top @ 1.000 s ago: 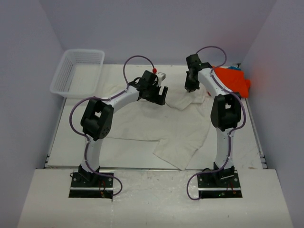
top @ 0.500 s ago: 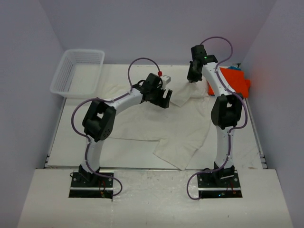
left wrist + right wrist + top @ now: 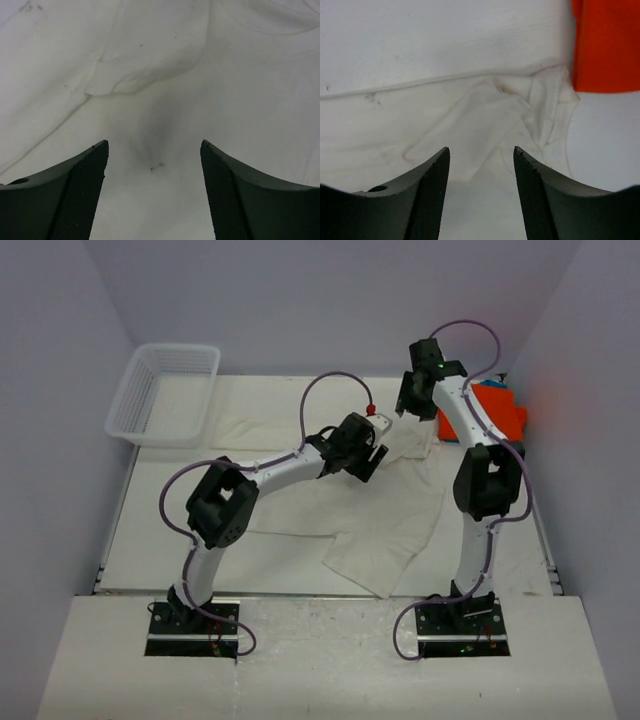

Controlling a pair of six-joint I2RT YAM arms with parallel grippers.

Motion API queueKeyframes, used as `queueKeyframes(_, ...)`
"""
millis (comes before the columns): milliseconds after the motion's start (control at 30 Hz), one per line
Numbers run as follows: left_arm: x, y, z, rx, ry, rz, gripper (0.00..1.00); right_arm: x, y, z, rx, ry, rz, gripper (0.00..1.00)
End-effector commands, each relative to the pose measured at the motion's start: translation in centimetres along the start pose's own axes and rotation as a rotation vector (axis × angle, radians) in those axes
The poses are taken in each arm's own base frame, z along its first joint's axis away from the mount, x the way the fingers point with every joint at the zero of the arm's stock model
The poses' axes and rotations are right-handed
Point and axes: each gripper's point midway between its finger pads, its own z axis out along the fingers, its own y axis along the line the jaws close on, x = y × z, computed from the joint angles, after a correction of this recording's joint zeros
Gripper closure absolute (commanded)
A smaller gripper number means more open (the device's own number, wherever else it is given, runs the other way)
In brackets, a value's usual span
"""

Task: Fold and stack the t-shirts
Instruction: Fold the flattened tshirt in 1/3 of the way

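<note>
Sprawling across the table (image 3: 150, 540), the cream t-shirt (image 3: 330, 510) lies rumpled; the orange t-shirt (image 3: 497, 412) sits at 2 o'clock. Only the wrist views show both grippers released: left gripper (image 3: 154, 167) over smooth cloth, right gripper (image 3: 481, 172) over bunched cream cloth beside orange.

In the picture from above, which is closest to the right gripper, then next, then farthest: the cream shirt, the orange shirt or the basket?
1. Cream shirt, directly below the right gripper.
2. Orange shirt, close on its right.
3. Basket, far back-left corner.
</note>
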Motion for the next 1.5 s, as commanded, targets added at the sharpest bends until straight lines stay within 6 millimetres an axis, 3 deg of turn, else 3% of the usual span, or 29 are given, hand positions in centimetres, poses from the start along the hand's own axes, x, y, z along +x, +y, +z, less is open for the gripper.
queueKeyframes(0, -3.5, 1.1, 0.0, -0.184, -0.138, 0.065, 0.27, -3.8, -1.6, -9.8, -0.019, -0.222, 0.056, 0.44)
queueKeyframes(67, -3.7, 1.4, 0.5, -0.232, -0.153, 0.086, 0.30, -3.5, -2.4, -13.0, -0.041, -0.281, 0.064, 0.44)
queueKeyframes(167, -4.3, 1.4, 1.2, -0.307, -0.192, 0.119, 0.38, -2.7, -3.6, -15.0, -0.031, -0.306, 0.062, 0.44)
queueKeyframes(200, -4.2, 1.5, 1.4, -0.345, -0.201, 0.140, 0.39, -2.7, -3.8, -16.5, -0.041, -0.332, 0.064, 0.44)
queueKeyframes(367, -4.5, 1.0, 2.9, -0.422, -0.237, 0.204, 0.40, -1.9, -4.8, -19.4, -0.056, -0.377, 0.065, 0.45)
queueKeyframes(533, -6.1, -0.7, 3.1, -0.405, -0.306, 0.220, 0.41, -1.3, -5.3, -19.4, -0.039, -0.362, 0.059, 0.45)
queueKeyframes(833, -7.0, -4.3, 2.9, -0.372, -0.324, 0.278, 0.41, -0.4, -5.4, -19.1, -0.052, -0.344, 0.067, 0.44)
queueKeyframes(1233, -6.2, -5.5, 6.3, -0.340, -0.274, 0.329, 0.41, 0.0, -7.0, -20.9, -0.039, -0.383, 0.077, 0.45)
queueKeyframes(1467, -5.2, -5.4, 7.6, -0.343, -0.251, 0.349, 0.40, 0.2, -7.2, -20.5, -0.038, -0.376, 0.075, 0.45)
